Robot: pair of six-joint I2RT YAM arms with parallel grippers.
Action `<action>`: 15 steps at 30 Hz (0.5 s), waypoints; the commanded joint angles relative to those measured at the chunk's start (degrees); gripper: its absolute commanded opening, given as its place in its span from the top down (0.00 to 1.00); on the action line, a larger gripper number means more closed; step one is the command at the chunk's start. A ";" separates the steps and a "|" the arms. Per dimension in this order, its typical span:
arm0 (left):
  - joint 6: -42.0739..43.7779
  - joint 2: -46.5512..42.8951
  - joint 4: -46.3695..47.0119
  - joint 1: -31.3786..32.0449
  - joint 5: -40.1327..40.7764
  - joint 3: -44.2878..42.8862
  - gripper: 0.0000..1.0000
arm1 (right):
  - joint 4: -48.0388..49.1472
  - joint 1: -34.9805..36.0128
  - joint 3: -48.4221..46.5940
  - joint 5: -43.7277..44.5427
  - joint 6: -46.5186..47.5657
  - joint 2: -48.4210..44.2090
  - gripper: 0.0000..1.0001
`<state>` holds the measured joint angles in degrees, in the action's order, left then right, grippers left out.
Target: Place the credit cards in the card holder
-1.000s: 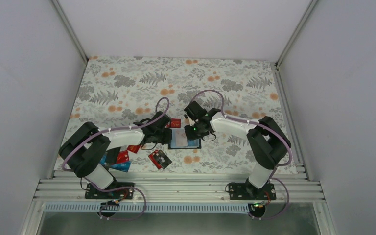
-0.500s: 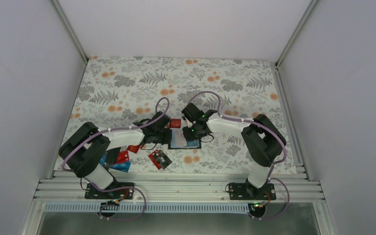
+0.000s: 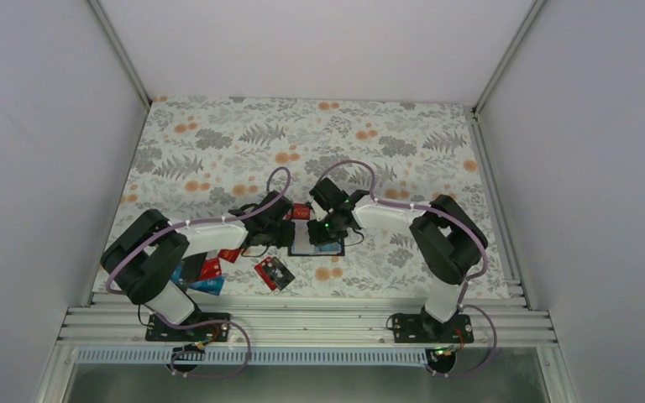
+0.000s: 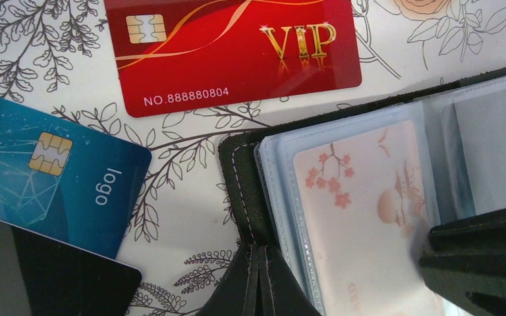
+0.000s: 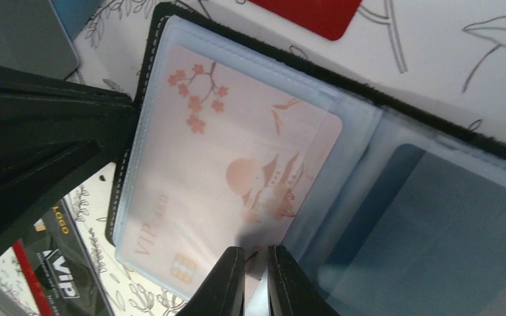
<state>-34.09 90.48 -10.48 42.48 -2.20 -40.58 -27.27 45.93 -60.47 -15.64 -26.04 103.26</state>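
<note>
Site: floral-print tablecloth (image 3: 302,134), both arms reaching in to meet at mid-table.
Card holder: the card holder (image 4: 237,191) lies open and flat between the two grippers, black cover down, clear sleeves fanned upward.
Loaded: a pink card (image 5: 237,164) with blossom print sits behind the top clear sleeve (chip end toward the holder's near corner).
Left gripper: the left gripper (image 4: 261,283) has its jaws pressed fully together, tips touching the black cover at the holder's left edge.
Right gripper: the right gripper (image 5: 257,280) has its jaws drawn narrow, a thin pale strip showing in the slit, tips at the pink card's long edge; whether they pinch card, sleeve or nothing, cannot tell.
Red VIP card: the red VIP card (image 4: 230,52) lies face up just beyond the holder's far edge, apart from it.
Blue card: a blue card (image 4: 46,178) lies face up left of the holder, its corner under a black card (image 4: 66,283).
Other cards: a loose cluster (image 3: 206,270) near the left arm's base; a black card (image 3: 275,272) lies on a red one, nearer than the holder.
</note>
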 commanded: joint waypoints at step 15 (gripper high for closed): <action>-0.66 -10.81 -10.23 0.58 3.80 0.14 0.80 | -1.49 -1.80 -0.40 -4.25 2.14 -7.53 0.84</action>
<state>-34.52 84.40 -17.12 42.78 -0.95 -39.83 -29.41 45.34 -60.36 -16.88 -24.84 99.09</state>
